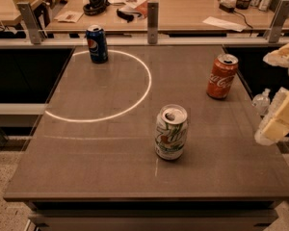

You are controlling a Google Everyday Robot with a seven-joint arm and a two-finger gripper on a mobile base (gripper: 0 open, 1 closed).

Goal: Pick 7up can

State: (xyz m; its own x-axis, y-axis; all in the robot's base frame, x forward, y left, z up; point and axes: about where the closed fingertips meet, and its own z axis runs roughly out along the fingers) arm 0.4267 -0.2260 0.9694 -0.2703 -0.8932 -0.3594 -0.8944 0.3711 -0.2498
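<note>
The 7up can (171, 132), white-silver with green swirls and an open silver top, stands upright on the brown table (96, 148), a little right of its middle and toward the front. My gripper (278, 117) hangs at the right edge of the view, past the table's right side and well right of the can. It touches nothing.
A blue Pepsi can (97, 44) stands at the back left on a white ring of light (135, 100). A red-orange Coca-Cola can (221, 76) stands at the back right. A plastic bottle (261, 101) sits off the right edge. Metal posts (153, 16) and a cluttered desk (183, 11) lie behind.
</note>
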